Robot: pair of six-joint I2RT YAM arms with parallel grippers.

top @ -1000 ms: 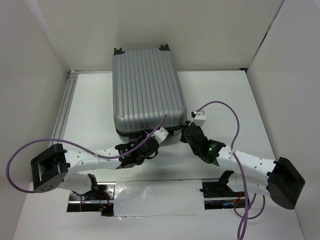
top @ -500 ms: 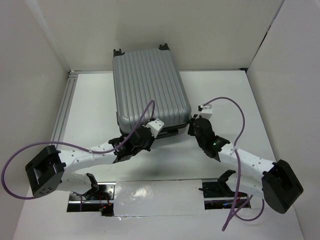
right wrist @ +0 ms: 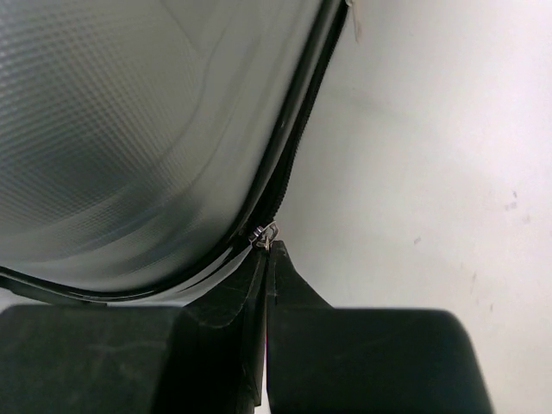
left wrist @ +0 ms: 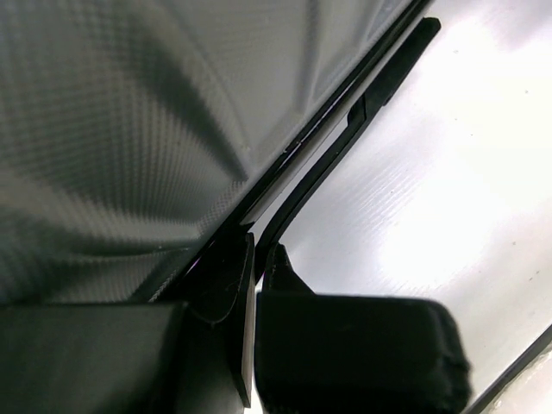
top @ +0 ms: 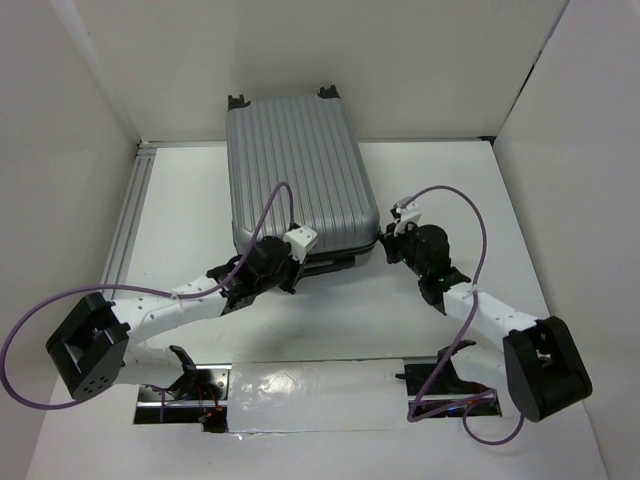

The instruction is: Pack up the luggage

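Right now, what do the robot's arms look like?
The left arm and right arm are slim white links with small holes, bulky black joints and a loose purple cable each. The left gripper and right gripper are black.

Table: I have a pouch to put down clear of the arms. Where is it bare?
Bare: the strip between the luggage and the left rail, and the wide patch between the luggage and the right wall. Crowded: the luggage's near edge, where the left gripper and right gripper both sit.
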